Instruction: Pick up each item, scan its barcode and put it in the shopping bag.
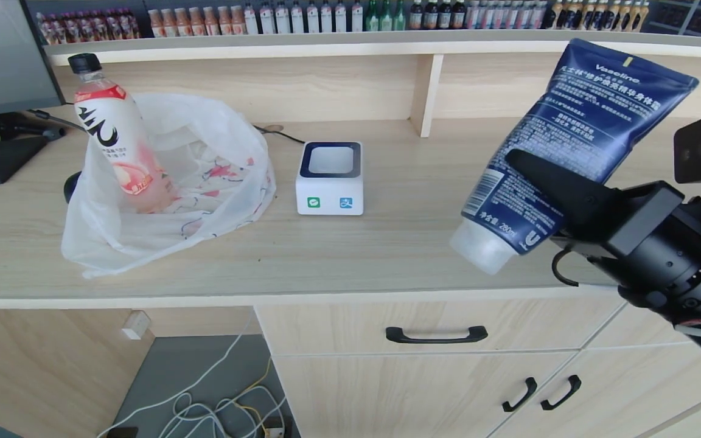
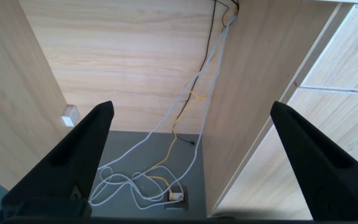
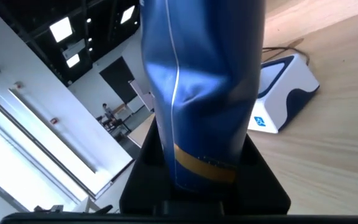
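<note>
My right gripper (image 1: 560, 201) is shut on a dark blue lotion tube (image 1: 563, 152), held tilted above the counter's right side with its clear cap pointing down and left. In the right wrist view the blue tube (image 3: 204, 81) stands between the fingers. A white barcode scanner (image 1: 330, 177) sits mid-counter, also seen as the scanner (image 3: 284, 102). A white plastic shopping bag (image 1: 204, 182) lies at the left with a pink drink bottle (image 1: 116, 131) standing in it. My left gripper (image 2: 191, 162) hangs open below the counter, nothing between its fingers.
A wooden counter (image 1: 387, 255) has a raised shelf and divider (image 1: 426, 94) behind. A dark monitor (image 1: 3, 55) stands at the far left. Drawers with black handles (image 1: 435, 334) are below, and loose cables (image 2: 160, 180) lie on the floor.
</note>
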